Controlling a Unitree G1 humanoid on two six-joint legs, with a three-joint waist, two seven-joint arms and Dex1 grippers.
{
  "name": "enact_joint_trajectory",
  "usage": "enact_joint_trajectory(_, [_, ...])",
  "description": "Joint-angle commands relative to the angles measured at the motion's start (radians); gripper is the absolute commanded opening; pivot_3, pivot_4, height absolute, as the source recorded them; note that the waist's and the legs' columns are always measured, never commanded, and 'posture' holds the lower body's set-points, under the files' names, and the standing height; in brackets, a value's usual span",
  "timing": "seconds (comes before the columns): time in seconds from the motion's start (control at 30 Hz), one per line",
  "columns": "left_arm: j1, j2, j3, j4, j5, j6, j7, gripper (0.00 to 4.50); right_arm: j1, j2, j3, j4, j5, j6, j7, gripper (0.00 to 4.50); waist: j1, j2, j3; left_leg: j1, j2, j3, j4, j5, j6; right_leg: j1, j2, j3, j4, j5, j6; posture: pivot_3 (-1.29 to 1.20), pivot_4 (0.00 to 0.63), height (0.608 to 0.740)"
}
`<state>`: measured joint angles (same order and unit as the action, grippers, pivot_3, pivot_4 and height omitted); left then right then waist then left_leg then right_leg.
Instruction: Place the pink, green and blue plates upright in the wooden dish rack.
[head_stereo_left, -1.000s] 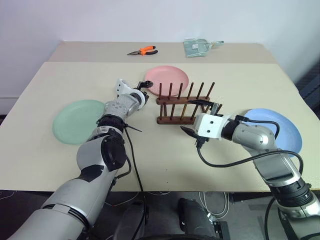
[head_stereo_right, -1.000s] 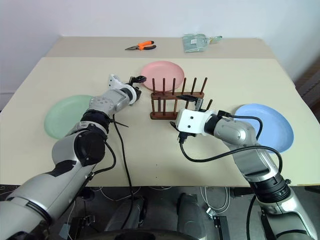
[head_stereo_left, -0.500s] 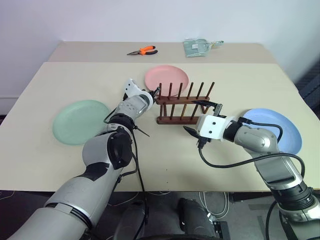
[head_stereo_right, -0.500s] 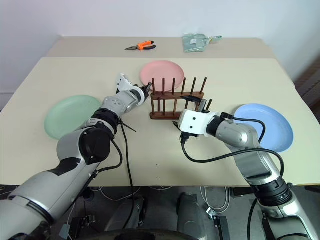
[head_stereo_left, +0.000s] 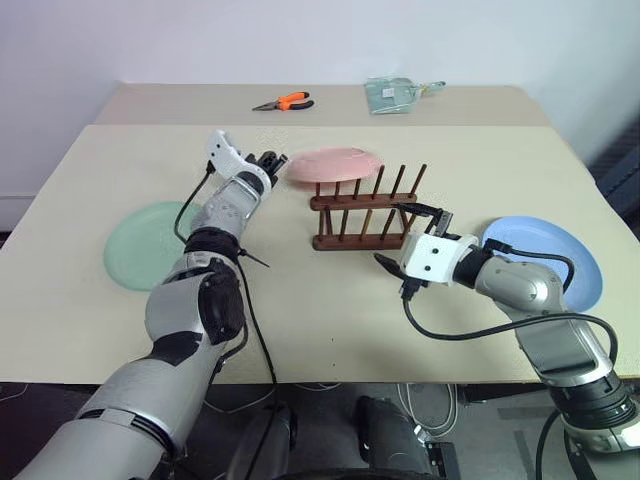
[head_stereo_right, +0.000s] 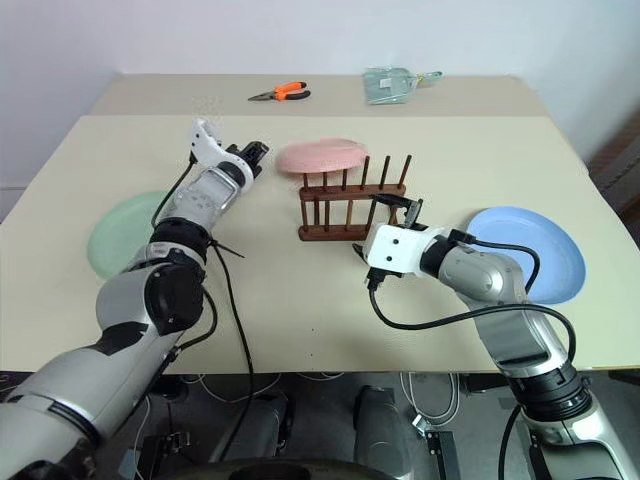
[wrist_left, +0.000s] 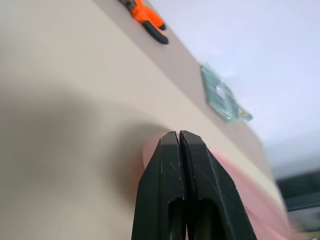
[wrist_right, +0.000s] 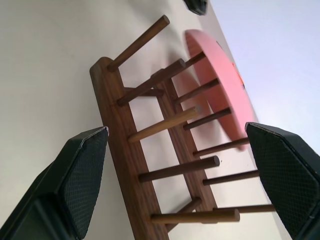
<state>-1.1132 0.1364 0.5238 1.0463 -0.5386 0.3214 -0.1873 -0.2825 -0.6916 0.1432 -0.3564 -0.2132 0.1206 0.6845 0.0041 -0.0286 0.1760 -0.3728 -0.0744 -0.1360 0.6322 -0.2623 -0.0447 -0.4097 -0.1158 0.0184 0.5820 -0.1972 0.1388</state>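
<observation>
A: Where is the pink plate (head_stereo_left: 333, 164)?

B: Tipped, its near edge propped up on the far side of the wooden dish rack (head_stereo_left: 365, 210). The left pincer (head_stereo_left: 272, 161) is shut on nothing, just left of its rim; in the left wrist view the two black fingers (wrist_left: 170, 190) press together with the pink edge blurred just past them.

A: And the rack itself?

B: It stands near the middle of the surface, its thin pegs upright in two rows, with no plate slotted in. In the right wrist view the pink plate leans against the far row of pegs.

A: The right pincer (head_stereo_right: 385, 243)?

B: Released, jaws spread wide, hovering just beside the near-right end of the rack and pointing at it. It grips nothing.

A: The other two plates?

B: The green plate (head_stereo_left: 150, 243) lies flat at the left of the surface, partly behind the left arm. The blue plate (head_stereo_left: 560, 258) lies flat at the right, behind the right forearm. Both are well apart from the rack.

A: Anything else?

B: On the far strip of the surface lie orange-handled pliers (head_stereo_left: 284, 101) and a clear packet (head_stereo_left: 395, 94), well away from the plates.
</observation>
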Motion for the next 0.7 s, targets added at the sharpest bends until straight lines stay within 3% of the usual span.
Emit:
enact_joint_trajectory(0.03, [0.013,-0.001,-0.018,-0.127,-0.02,0.066,0.005,0.05,-0.035,0.009,-0.004,0.014,0.004,-0.037,-0.005,4.5,0.003,0.0,0.0,0.0,0.0,0.0,0.0,0.0,0.0,0.0,0.0,0.0,0.0,0.0,0.0,0.0,0.15,0.74])
enact_joint_trajectory(0.2, [0.026,-0.036,0.081,-0.163,-0.134,0.14,0.068,0.05,-0.05,0.021,0.008,0.043,0.0,-0.06,-0.008,4.5,0.006,0.0,0.0,0.0,0.0,0.0,0.0,0.0,0.0,0.0,0.0,0.0,0.0,0.0,0.0,0.0,0.15,0.74])
enact_joint_trajectory(0.3, [0.018,-0.061,0.146,-0.154,-0.21,0.173,0.115,0.85,-0.05,0.024,0.009,0.046,-0.003,-0.065,-0.01,4.5,0.006,0.0,0.0,0.0,0.0,0.0,0.0,0.0,0.0,0.0,0.0,0.0,0.0,0.0,0.0,0.0,0.15,0.74])
enact_joint_trajectory(0.53, [-0.012,-0.128,0.205,-0.125,-0.33,0.221,0.102,4.32,-0.018,0.022,-0.005,0.017,-0.012,-0.051,-0.021,4.5,0.006,0.0,0.0,0.0,0.0,0.0,0.0,0.0,0.0,0.0,0.0,0.0,0.0,0.0,0.0,0.0,0.15,0.74])
enact_joint_trajectory(0.7, [-0.067,-0.141,0.241,-0.006,-0.36,0.153,0.068,4.32,-0.01,0.024,-0.005,0.005,-0.017,-0.041,-0.026,4.5,0.006,0.0,0.0,0.0,0.0,0.0,0.0,0.0,0.0,0.0,0.0,0.0,0.0,0.0,0.0,0.0,0.15,0.74])
